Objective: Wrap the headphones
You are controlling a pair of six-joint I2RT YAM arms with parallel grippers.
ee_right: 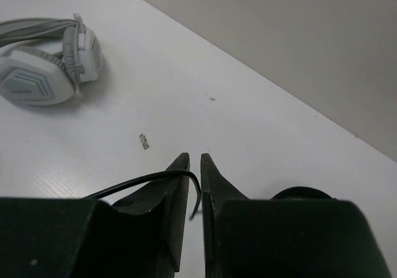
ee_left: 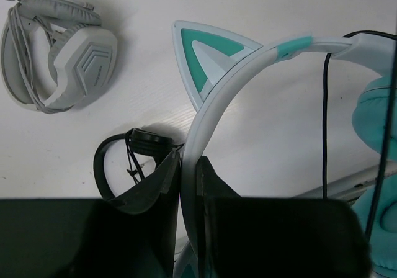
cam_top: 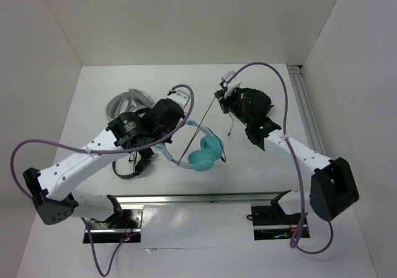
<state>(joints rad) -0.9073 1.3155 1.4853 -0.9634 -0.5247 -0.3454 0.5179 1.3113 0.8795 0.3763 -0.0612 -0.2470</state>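
Note:
The teal headphones (cam_top: 205, 154) with a white headband hang well above the table's middle. My left gripper (cam_top: 169, 143) is shut on the headband (ee_left: 214, 113); in the left wrist view the band runs between the left gripper's (ee_left: 188, 160) jaws, with a teal cat ear (ee_left: 208, 58) above and a teal ear cup (ee_left: 375, 116) at the right. The thin black cable (cam_top: 201, 124) runs taut from the headphones up to my right gripper (cam_top: 222, 98). In the right wrist view the right gripper (ee_right: 194, 160) is slightly open around the cable (ee_right: 136, 182), which curls over the left finger into the gap.
A grey-white headset (cam_top: 127, 100) lies at the back left, seen also in the left wrist view (ee_left: 56, 48) and in the right wrist view (ee_right: 43, 67). Black headphones (cam_top: 133, 163) lie under my left arm and show in the left wrist view (ee_left: 133, 160). Walls enclose the table.

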